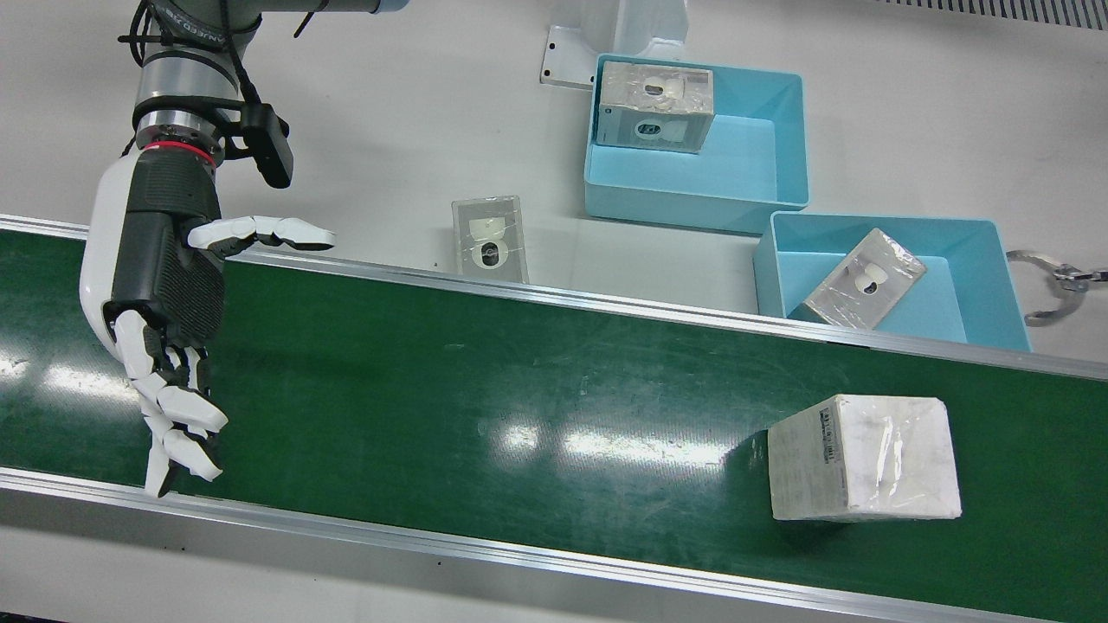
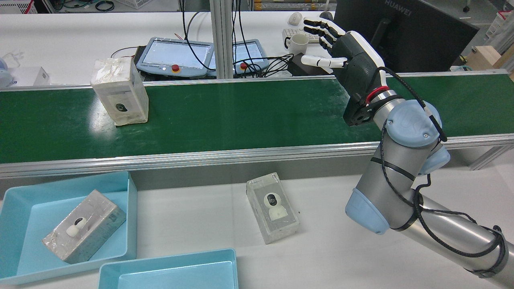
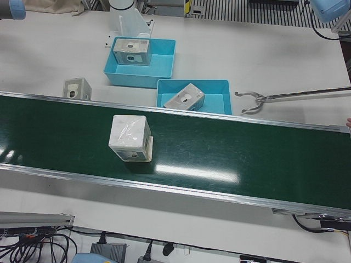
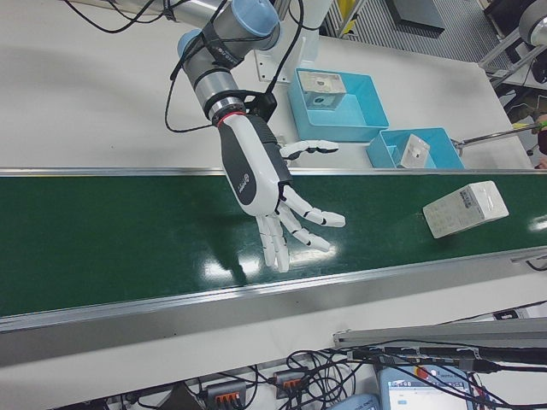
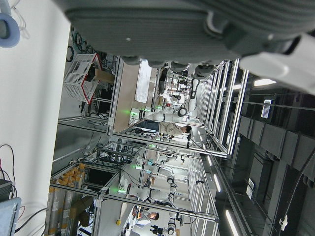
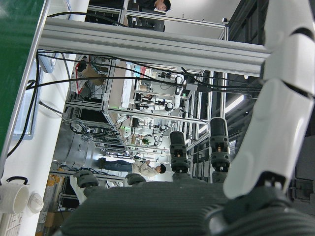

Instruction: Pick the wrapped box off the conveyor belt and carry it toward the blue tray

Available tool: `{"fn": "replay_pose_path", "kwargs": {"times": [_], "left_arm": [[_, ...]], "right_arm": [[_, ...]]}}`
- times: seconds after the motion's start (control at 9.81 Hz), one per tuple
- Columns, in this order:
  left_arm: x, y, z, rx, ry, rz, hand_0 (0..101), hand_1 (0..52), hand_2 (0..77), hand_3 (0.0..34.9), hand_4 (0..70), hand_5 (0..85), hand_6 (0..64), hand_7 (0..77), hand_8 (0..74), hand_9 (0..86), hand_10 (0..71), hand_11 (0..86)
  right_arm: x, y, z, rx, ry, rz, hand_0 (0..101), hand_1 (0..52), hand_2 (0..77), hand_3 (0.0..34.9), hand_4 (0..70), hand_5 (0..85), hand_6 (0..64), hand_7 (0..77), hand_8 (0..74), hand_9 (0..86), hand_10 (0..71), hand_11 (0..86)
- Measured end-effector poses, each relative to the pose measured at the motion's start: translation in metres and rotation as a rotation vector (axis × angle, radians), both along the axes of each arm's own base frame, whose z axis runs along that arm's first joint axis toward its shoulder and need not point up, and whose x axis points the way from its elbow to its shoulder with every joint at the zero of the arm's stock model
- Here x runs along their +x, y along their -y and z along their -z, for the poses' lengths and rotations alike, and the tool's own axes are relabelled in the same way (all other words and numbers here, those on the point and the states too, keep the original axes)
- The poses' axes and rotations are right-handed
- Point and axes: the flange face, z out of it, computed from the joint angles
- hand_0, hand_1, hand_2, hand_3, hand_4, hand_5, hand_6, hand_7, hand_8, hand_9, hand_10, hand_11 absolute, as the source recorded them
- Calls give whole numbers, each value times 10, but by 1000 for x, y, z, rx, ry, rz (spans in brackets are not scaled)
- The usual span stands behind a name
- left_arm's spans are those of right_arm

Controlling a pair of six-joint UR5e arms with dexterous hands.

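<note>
**Box on the belt, right hand open and well apart from it**

Your right hand (image 1: 160,337) hangs over the green conveyor belt (image 1: 485,372) with its fingers (image 1: 186,415) spread and the thumb held out to the side. It holds nothing. In the rear view the same hand (image 2: 353,68) is raised above the far rail of the belt, palm facing across the belt.

The wrapped box (image 1: 864,457) stands on the belt, well apart from your right hand, towards the other end of the belt. It is white, covered in clear film, and has a printed label on one side. Nothing touches it. In the left-front view it (image 3: 130,137) sits about midway between the two rails.

Two blue trays stand on the white table (image 1: 415,112) beside the belt. The nearer tray (image 1: 987,285) lies just beside the belt rail and holds one wrapped package (image 1: 864,279), tilted. The farther tray (image 1: 783,138) holds another package (image 1: 658,105) in its corner. A third package (image 1: 490,238) lies on the table, just beside the rail.

Your left hand (image 5: 206,34) shows only in its own camera, as a dark palm edge and finger bases. You cannot tell from this how far open it is. A metal grabber tool (image 3: 285,97) reaches in over the table near the nearer tray.
</note>
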Motion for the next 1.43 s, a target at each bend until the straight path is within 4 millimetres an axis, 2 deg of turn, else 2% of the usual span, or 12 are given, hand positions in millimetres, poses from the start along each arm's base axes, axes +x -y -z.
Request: {"fn": "replay_pose_path", "kwargs": {"times": [1.43], "left_arm": [[0,0,0,0,0,0,0,0,5,0,0,5,0,5,5,5,0,0]], "right_arm": [[-2,0,0,-1,0,3,414,98,164,301,158,229,0,191,0,22,27,38]]}}
